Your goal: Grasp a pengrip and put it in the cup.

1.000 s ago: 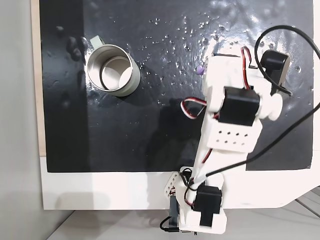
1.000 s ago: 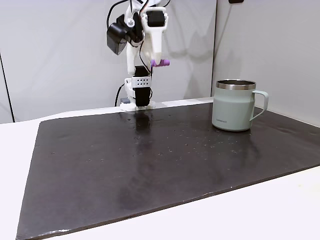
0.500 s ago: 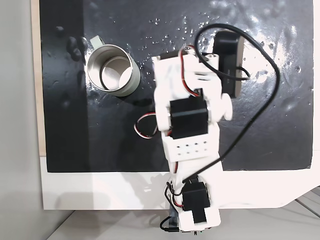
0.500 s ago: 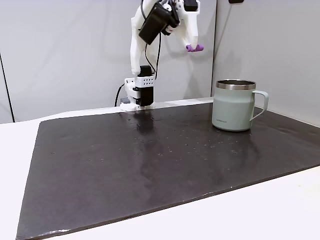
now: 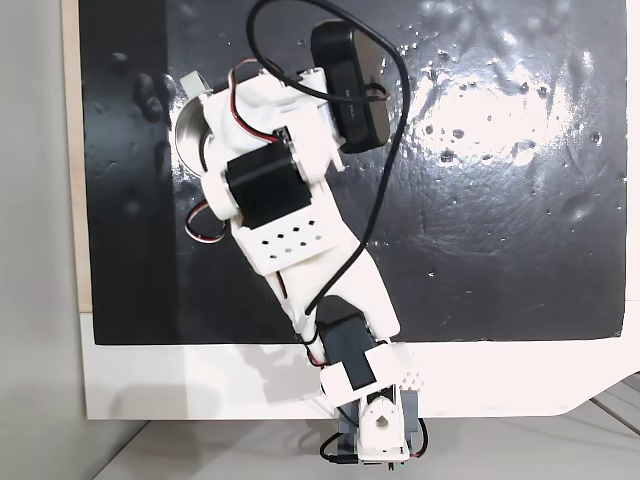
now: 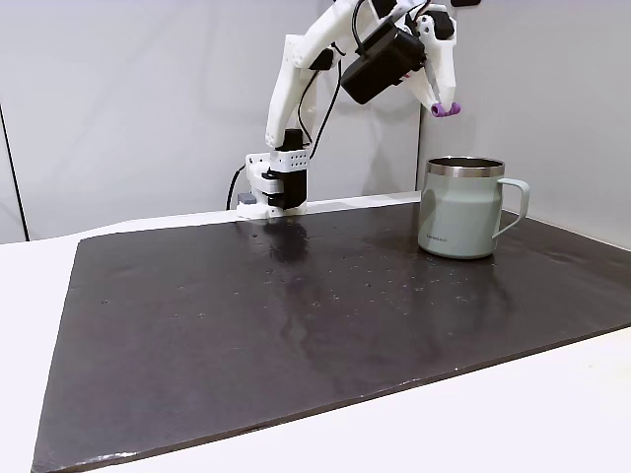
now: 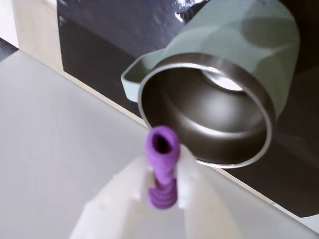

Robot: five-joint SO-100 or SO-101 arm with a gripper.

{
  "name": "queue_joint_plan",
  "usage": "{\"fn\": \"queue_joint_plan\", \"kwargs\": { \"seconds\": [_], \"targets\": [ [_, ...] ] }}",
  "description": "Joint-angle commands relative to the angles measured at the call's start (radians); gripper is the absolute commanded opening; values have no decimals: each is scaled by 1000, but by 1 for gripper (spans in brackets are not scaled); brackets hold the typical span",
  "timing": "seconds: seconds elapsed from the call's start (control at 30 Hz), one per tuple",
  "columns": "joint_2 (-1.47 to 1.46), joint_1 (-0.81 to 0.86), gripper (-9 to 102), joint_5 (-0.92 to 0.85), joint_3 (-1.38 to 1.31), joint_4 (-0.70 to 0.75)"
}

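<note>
My gripper (image 6: 443, 104) is shut on the purple pengrip (image 6: 446, 109) and holds it in the air above the mug's rim. The cup (image 6: 461, 207) is a pale grey-green mug with a steel rim and a side handle, upright on the dark mat. In the wrist view the pengrip (image 7: 162, 167) sticks out between the two white fingers (image 7: 192, 194), its hollow end toward the camera, just short of the cup (image 7: 214, 114) and its shiny open mouth. From above, the arm covers most of the cup (image 5: 189, 135).
A dark wet-looking mat (image 6: 296, 315) covers the white table (image 6: 552, 414). The arm's base (image 6: 266, 197) stands at the mat's far edge. Black cables (image 5: 380, 160) loop off the arm. A pale wall stands close behind the cup.
The arm has swung from beside its base toward the cup, carrying the pengrip with it. The pengrip now hangs over the cup's rim, lower than half a second ago.
</note>
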Motion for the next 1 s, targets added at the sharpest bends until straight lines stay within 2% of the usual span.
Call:
{"fn": "queue_joint_plan", "kwargs": {
  "seconds": [0.0, 0.4, 0.43, 0.53, 0.6, 0.67, 0.97],
  "targets": [
    [-12, -38, 0, 6, -84, -17],
    [-60, -137, 0, -31, -127, -8],
    [-60, -137, 3, -32, -127, -6],
    [-54, -130, 24, -32, -127, -3],
    [-48, -126, 33, -32, -126, -3],
    [-46, -123, 36, -32, -124, -2],
    [-26, -140, 36, -32, -98, -2]
  ]
}}
